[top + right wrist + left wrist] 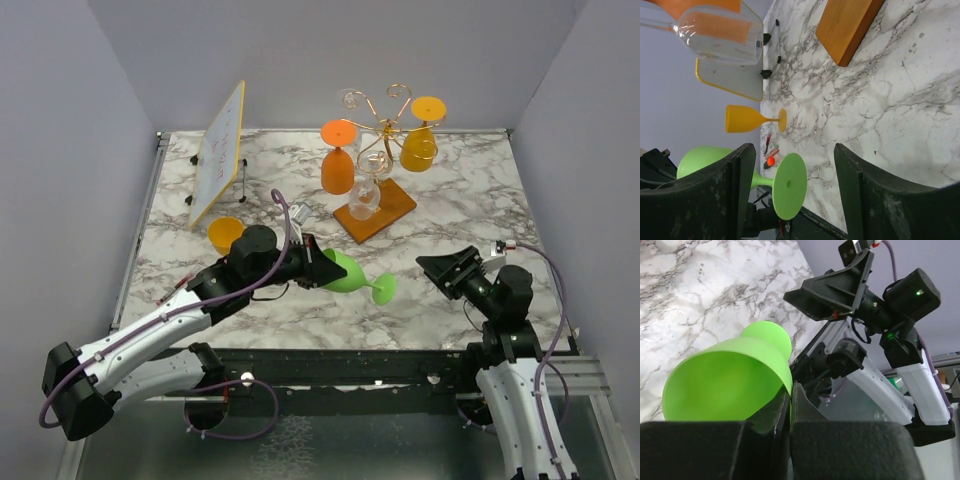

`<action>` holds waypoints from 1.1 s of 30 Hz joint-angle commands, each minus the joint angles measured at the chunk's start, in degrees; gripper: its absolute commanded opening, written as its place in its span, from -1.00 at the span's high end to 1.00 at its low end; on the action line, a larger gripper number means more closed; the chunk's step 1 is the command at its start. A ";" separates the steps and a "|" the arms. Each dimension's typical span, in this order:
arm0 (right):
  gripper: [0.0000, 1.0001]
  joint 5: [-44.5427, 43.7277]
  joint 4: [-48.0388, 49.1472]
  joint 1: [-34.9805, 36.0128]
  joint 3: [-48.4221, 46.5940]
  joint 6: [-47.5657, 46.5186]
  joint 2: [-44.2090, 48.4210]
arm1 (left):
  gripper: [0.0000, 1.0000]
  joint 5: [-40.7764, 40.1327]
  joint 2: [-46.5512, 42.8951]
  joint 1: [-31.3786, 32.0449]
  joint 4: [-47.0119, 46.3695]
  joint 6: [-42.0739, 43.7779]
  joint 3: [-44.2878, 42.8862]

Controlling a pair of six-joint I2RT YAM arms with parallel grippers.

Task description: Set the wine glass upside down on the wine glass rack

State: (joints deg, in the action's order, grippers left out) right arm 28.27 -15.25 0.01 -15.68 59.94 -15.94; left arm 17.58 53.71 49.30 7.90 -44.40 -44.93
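Note:
My left gripper (318, 264) is shut on the rim of a green wine glass (350, 273). It holds the glass on its side near the table's front, with the foot (384, 289) pointing right. In the left wrist view the fingers (802, 407) pinch the green bowl's (730, 385) wall. My right gripper (447, 270) is open and empty, just right of the foot. In its own view the green foot (789, 186) shows between the spread jaws of the right gripper (794, 148), not touched. The gold wire rack (383, 118) on its wooden base (390, 212) stands at the back.
An orange glass (338, 160), an amber glass (420, 140) and a clear glass (365, 195) hang upside down on the rack. A yellow glass (224, 234) stands behind my left arm. A tilted whiteboard (218, 155) is at the back left. Markers (769, 150) lie at the front left.

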 commanded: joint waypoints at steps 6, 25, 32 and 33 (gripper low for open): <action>-0.39 6.28 13.50 -0.01 -1.68 -9.57 -14.07 | 1.00 -5.72 5.24 0.67 -25.80 -4.23 5.13; 0.00 -18.38 9.67 14.01 -9.16 -15.30 -26.55 | 1.00 -10.99 11.60 0.62 -27.59 0.72 4.21; -0.07 -23.60 7.61 14.09 -11.19 -16.54 -19.43 | 1.00 -18.56 6.38 0.62 -27.58 0.55 8.01; -0.11 -20.29 9.82 14.13 -10.94 -17.38 -19.61 | 1.00 -18.93 6.17 0.62 -27.59 0.48 8.28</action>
State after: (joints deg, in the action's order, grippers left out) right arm 7.05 -8.12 13.82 -25.82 44.88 -36.99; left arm 4.21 62.41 49.63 -18.61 -44.64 -38.15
